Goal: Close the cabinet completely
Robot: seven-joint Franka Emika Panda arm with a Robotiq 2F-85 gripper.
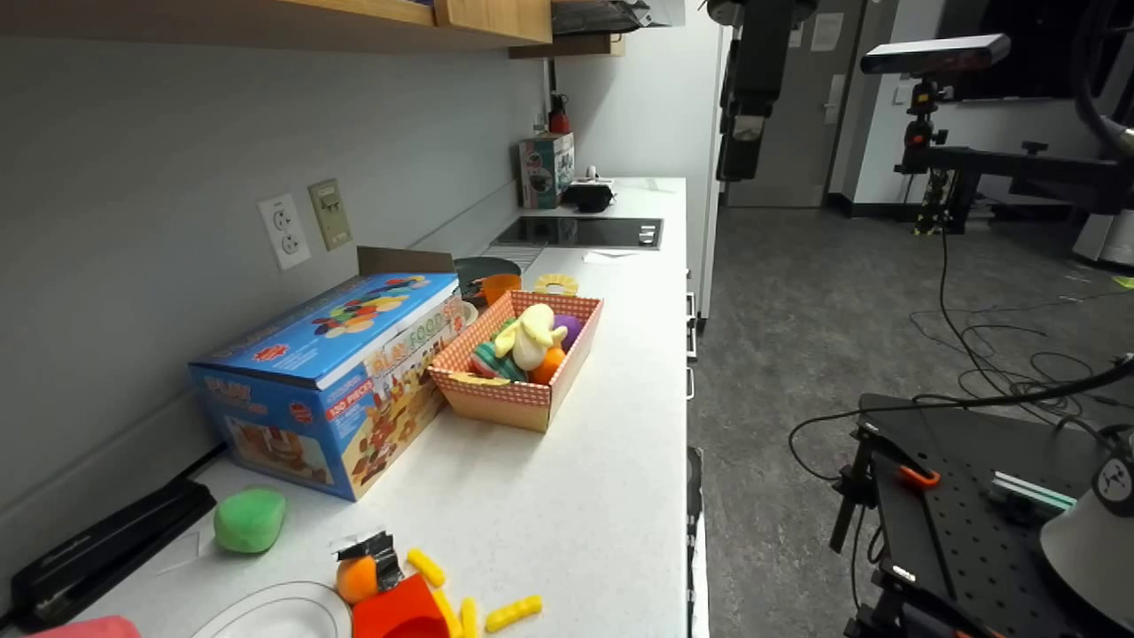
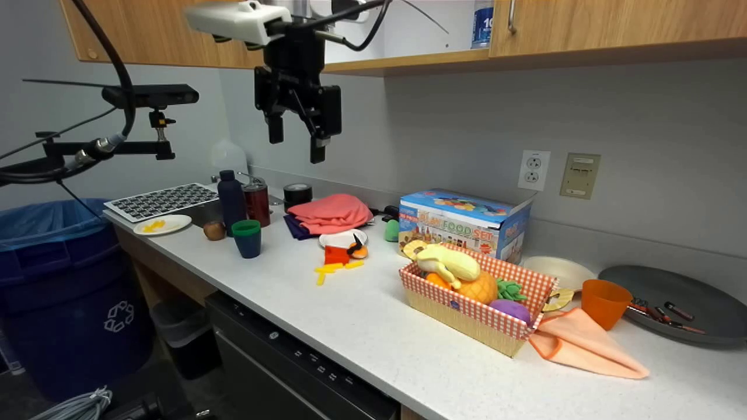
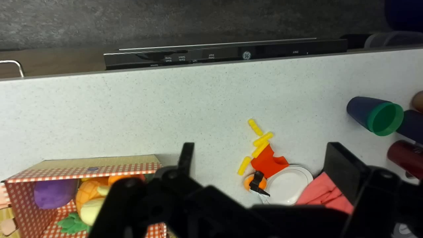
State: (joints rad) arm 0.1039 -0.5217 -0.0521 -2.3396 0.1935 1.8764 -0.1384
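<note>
The wooden wall cabinet shows along the top of both exterior views, with its underside [image 1: 221, 22] in one of them. Its middle section is open, with a bare shelf edge [image 2: 408, 62] and a white inside. A wooden door panel [image 2: 157, 32] at the left stands at an angle to the cabinet front and looks swung open; its top is out of view. The right door [image 2: 618, 23], with a metal handle [image 2: 512, 16], looks shut. My gripper [image 2: 296, 146] is open and empty, pointing down below the cabinet. It also shows in the wrist view [image 3: 261, 145], high above the counter.
A bottle [image 2: 482, 26] stands inside the cabinet. On the counter [image 2: 350, 315] are a play food box [image 2: 455, 224], a checkered basket [image 2: 461, 318], cups, a plate and toy food. Camera mounts [image 1: 935, 55] [image 2: 150, 95] stand near the arm.
</note>
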